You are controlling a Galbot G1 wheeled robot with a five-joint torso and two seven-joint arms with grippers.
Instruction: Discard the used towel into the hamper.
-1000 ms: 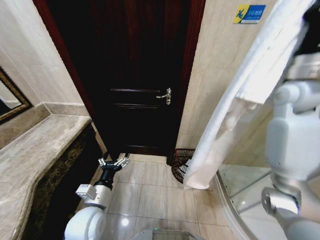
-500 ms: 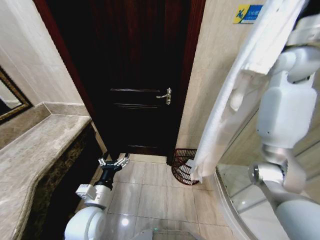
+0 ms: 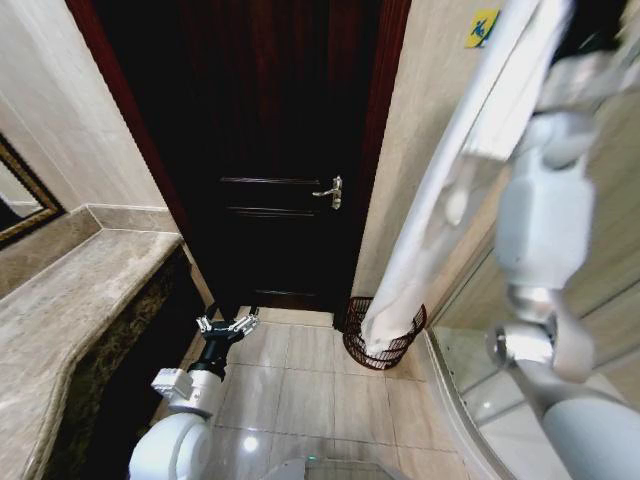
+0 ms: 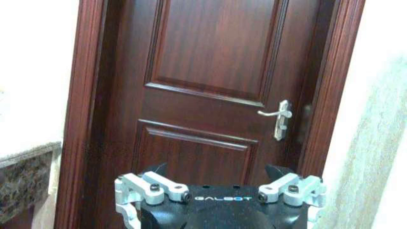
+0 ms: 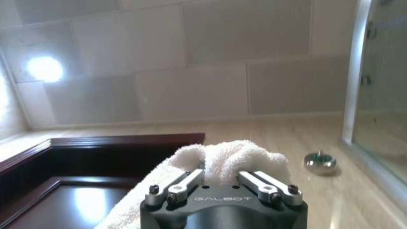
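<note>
Right gripper [image 5: 221,183] raised high at far right, clamped on white towel [image 3: 440,190], which hangs long w/ lower end dipping into the hamper [image 3: 385,335]. Hamper on tiled floor [image 3: 300,385] at far right, just beside dark wooden door [image 3: 270,150] & wall. Left gripper [image 3: 227,323] low at near left by marble counter [image 3: 70,300], pointed at door, fingers spread, holding nothing.

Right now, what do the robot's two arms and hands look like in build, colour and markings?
Both arms have smooth rounded white shells with grey joints. The left hand is black-bodied with silver metal finger brackets and black screws; GALBOT is printed in pale letters on its housing. The right hand has the same black housing, the same lettering and silver bolted fingers.
</note>
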